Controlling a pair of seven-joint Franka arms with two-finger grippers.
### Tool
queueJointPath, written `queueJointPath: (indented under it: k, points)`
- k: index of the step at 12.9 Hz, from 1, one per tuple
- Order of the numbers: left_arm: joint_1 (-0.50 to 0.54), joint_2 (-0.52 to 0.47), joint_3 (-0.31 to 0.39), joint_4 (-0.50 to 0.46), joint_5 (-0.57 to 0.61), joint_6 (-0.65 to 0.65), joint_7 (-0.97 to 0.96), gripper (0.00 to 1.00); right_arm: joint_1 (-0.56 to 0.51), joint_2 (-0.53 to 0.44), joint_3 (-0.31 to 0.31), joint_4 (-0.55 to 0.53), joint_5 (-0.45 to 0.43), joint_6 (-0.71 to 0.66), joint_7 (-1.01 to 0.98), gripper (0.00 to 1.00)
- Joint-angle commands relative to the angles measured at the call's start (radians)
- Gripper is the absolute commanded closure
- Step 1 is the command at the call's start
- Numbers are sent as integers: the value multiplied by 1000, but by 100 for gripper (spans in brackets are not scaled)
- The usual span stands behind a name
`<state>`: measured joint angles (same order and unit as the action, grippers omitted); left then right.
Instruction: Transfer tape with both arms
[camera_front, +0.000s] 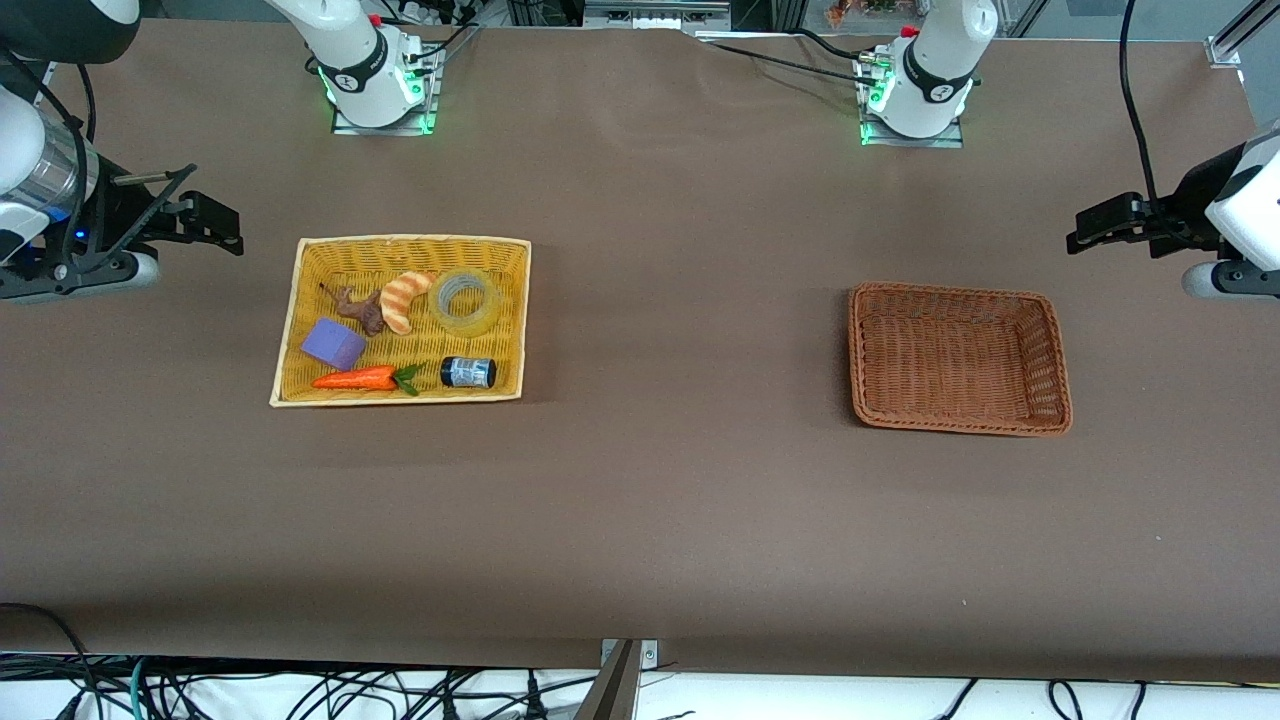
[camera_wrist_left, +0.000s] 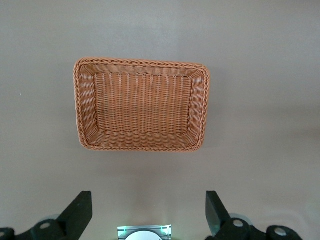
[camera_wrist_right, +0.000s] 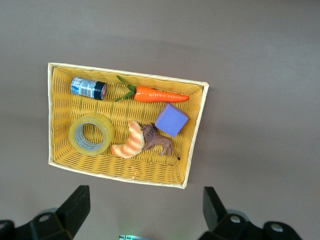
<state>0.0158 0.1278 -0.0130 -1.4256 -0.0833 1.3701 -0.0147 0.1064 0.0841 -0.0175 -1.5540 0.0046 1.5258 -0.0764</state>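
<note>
The ring-shaped roll of clear yellowish packing tape (camera_front: 465, 302) lies flat in the shallow yellow woven tray (camera_front: 290, 330) toward the right arm's end of the brown worktop (camera_front: 660, 500), in the corner of the tray farther from the front camera. The striped orange croissant-shaped toy (camera_front: 404, 300) sits just beside it, and the small black jar with a grey label (camera_front: 468, 372) lies nearer the front camera.

The right pincer (camera_front: 205, 222) hangs over bare worktop at that end, jaws spread wide and empty, as its wrist view shows. The left pincer (camera_front: 1110, 225) waits over the worktop at the other end, also spread and empty, close to the empty brown wicker basket (camera_front: 1060, 370).

Nothing is gripped yet, so the risks lie in the pick. Coming down on the tape, a finger could likely catch the croissant toy or the tray wall, nudging the roll or dragging the light tray. A flat roll offers little for a side grip; pinching through the core hole seems safer, though the smooth rim may slip. Later, a handover between arms could drop the roll onto the worktop if one releases before the other has firm hold.
</note>
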Motion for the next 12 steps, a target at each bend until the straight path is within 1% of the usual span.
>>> queueJointPath:
  k: [1, 5, 8, 12]
  points:
    - [6, -10, -2, -13, -16, 10, 13, 0, -11, 2, 11, 31, -9, -10, 1, 0]
    - [6, -10, -2, -13, -16, 10, 15, 0, -11, 3, 11, 31, -15, -10, 3, 0]
    - [6, -10, -2, -13, -16, 10, 15, 0, -14, 11, 5, 31, 3, -7, 7, 0]
    - [6, -10, -2, -13, -16, 9, 15, 0, -14, 11, 5, 31, 3, -7, 7, 0]
